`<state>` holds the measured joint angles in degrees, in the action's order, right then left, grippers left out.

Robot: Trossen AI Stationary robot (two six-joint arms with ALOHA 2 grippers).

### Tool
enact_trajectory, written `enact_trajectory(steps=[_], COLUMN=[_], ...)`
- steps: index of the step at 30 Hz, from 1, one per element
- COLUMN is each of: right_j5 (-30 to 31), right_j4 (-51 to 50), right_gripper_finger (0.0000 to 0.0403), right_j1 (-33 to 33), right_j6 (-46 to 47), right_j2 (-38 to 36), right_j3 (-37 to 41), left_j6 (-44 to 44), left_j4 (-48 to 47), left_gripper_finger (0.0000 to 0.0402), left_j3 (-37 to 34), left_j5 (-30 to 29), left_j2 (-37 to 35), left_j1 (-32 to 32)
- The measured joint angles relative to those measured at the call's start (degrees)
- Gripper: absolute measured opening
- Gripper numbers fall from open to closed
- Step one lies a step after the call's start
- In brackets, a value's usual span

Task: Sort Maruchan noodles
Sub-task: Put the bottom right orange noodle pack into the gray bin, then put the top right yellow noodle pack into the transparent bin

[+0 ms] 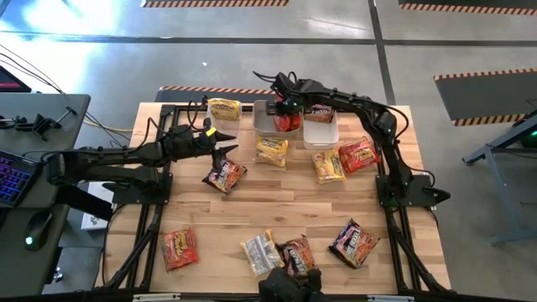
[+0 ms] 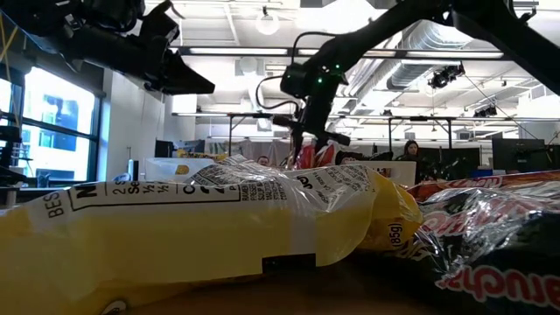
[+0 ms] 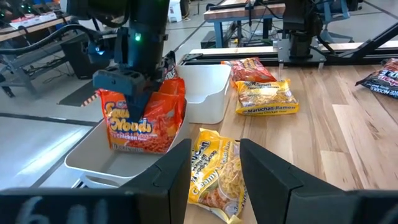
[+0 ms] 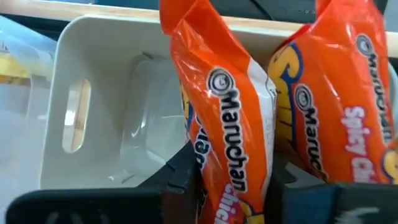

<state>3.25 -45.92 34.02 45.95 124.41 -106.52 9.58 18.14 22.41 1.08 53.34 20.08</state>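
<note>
Holding an orange packet (image 3: 144, 121) upright over the middle tub, the right gripper (image 1: 288, 107) is reaching across the far edge of the table (image 1: 294, 205). In the right wrist view its dark fingers (image 4: 183, 174) are standing either side of the wrapper's lower part, so the packet appears pinched and not yet let go; how firmly cannot be told. A second orange packet (image 4: 348, 118) is already leaning inside the same tub, which suggests this tub is collecting the orange kind, and the upright hold is probably meant to slot the new one in beside it. The neighbouring white tub (image 1: 320, 132) is sitting just beside it.

The left gripper (image 1: 220, 143) is hovering with its fingers apart and empty, above the table near a yellow packet (image 1: 272, 152), likely waiting for the tub area to clear. Other packets are lying scattered: a dark packet (image 1: 224, 175) below the left gripper, a yellow packet at the far edge (image 1: 224, 109), and several more towards the near edge, so sorting is judged well short of complete.
</note>
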Motion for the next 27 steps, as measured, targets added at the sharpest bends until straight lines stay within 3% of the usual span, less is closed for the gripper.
enact_trajectory(steps=[9,14,18,23,27], right_j5=[3.00,3.02,3.84,7.04,15.18], right_j4=[0.51,0.32,-2.52,-13.77,-22.47], right_gripper_finger=[0.0185,0.0216,0.0220,0.0215,0.0167], right_j1=[0.09,0.02,-0.31,-0.93,-4.09], right_j6=[-1.18,-3.52,-7.17,-15.65,-26.83], right_j2=[0.10,0.10,0.10,0.10,-0.04], right_j3=[0.00,-1.67,-7.29,-19.02,-27.21], left_j6=[0.00,0.02,0.02,0.04,-0.11], left_j4=[-0.04,-0.34,-0.36,-0.42,-0.56], left_gripper_finger=[0.0129,0.0129,0.0129,0.0129,0.0129], left_j3=[0.00,0.00,0.00,0.00,0.00], left_j5=[0.00,0.00,0.00,0.00,0.00], left_j2=[0.00,0.00,0.00,0.00,0.00], left_j1=[0.00,0.00,0.00,0.00,0.00])
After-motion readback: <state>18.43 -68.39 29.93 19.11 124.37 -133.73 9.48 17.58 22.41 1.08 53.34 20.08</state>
